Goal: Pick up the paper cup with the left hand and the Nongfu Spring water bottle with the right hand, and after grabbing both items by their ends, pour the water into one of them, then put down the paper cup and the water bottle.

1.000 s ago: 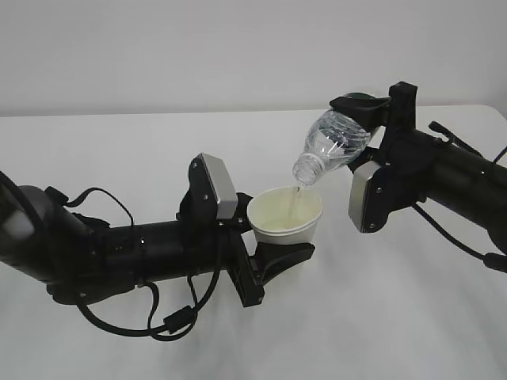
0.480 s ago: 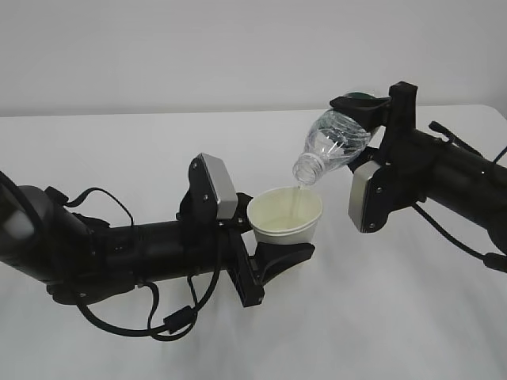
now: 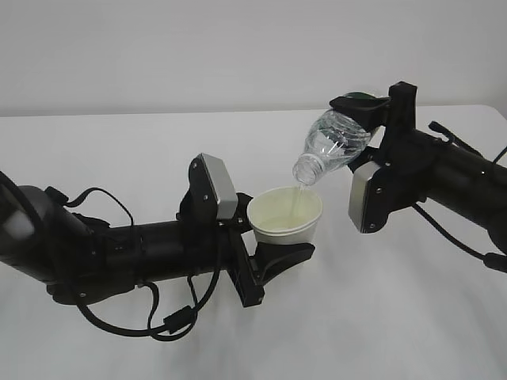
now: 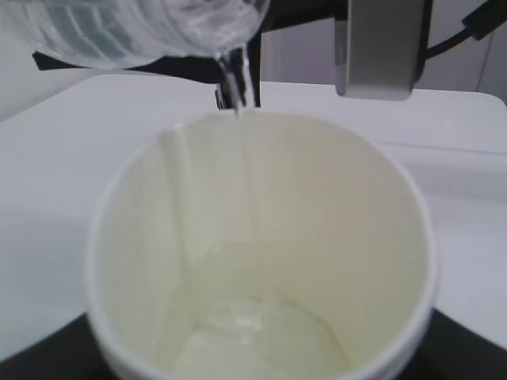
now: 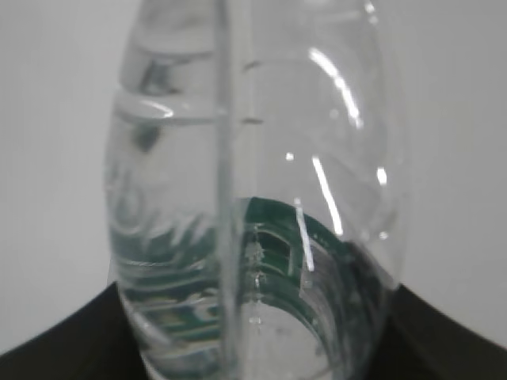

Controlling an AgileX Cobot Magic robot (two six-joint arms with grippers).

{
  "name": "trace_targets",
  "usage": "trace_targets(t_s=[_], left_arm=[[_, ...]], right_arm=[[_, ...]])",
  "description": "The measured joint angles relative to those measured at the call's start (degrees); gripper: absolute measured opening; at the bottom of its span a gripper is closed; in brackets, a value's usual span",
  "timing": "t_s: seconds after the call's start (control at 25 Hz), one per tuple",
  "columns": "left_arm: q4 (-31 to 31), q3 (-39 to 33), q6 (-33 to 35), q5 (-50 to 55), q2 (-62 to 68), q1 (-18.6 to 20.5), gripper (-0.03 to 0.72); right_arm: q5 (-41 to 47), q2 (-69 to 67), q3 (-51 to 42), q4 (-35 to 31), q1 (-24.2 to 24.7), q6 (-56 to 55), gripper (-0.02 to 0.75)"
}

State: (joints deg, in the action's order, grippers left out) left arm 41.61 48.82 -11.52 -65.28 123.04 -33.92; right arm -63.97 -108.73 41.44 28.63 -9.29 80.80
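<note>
Right end effector (image 3: 366, 107) around tilted bottle (image 3: 333, 142) above cup (image 3: 285, 214)

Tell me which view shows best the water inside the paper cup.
The left wrist view: it looks straight into the paper cup, showing the water pooled at the bottom. The exterior view shows only the stream and the cup's upper inside. The right wrist view shows only the bottle.

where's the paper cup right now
In the exterior view the paper cup sits mid-frame, held off the table by the left gripper, just below the tilted bottle's mouth.
</note>
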Motion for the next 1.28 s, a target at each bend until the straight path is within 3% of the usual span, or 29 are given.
trace_targets(t_s=[1.28], left_arm=[[0.0, 0.0, 0.0, 0.1, 0.0, 0.0, 0.463]], right_arm=[[0.0, 0.0, 0.0, 0.0, 0.0, 0.5, 0.454]])
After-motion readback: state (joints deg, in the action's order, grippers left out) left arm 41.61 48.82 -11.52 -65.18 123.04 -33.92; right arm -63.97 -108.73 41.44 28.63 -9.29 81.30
